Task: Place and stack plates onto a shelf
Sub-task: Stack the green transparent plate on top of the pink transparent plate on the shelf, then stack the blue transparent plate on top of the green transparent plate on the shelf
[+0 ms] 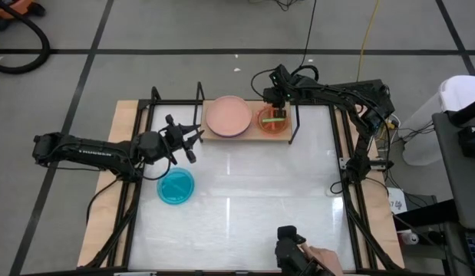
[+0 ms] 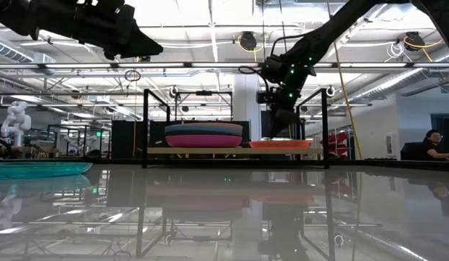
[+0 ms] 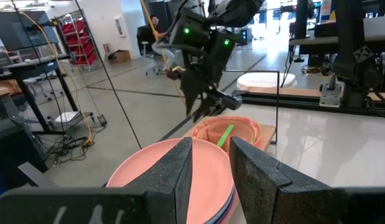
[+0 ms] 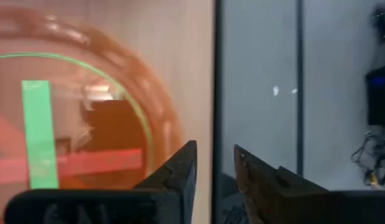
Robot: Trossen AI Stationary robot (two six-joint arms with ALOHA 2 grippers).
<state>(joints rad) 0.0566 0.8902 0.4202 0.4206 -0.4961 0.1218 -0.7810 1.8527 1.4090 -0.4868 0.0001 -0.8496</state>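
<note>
High view, where the plates are: a teal plate (image 1: 176,186) lies alone on the desk (image 1: 245,207), just below the left gripper (image 1: 192,143). A salmon-pink plate (image 1: 228,116) tops the big stack on the shelf (image 1: 249,132). A small stack with an orange plate (image 1: 274,119) sits beside it, under the right gripper (image 1: 276,103).
High view, how the teal plate handles: it looks thin, light, stiff and slippery; I think the rim is the only place to pinch it.
Low view, hidden: the stacks show edge-on, so I cannot count every plate. The teal plate is cut off at the picture's edge.
Left wrist view, jaws: the left jaws stand a little apart and hold nothing.
Right wrist view, jaws: the right jaws are a little apart over the shelf's end, gripping nothing. A lime green strip (image 4: 86,112) lies on the orange plate.
Right wrist view, hard to see: the plates are blurry and cut off.
</note>
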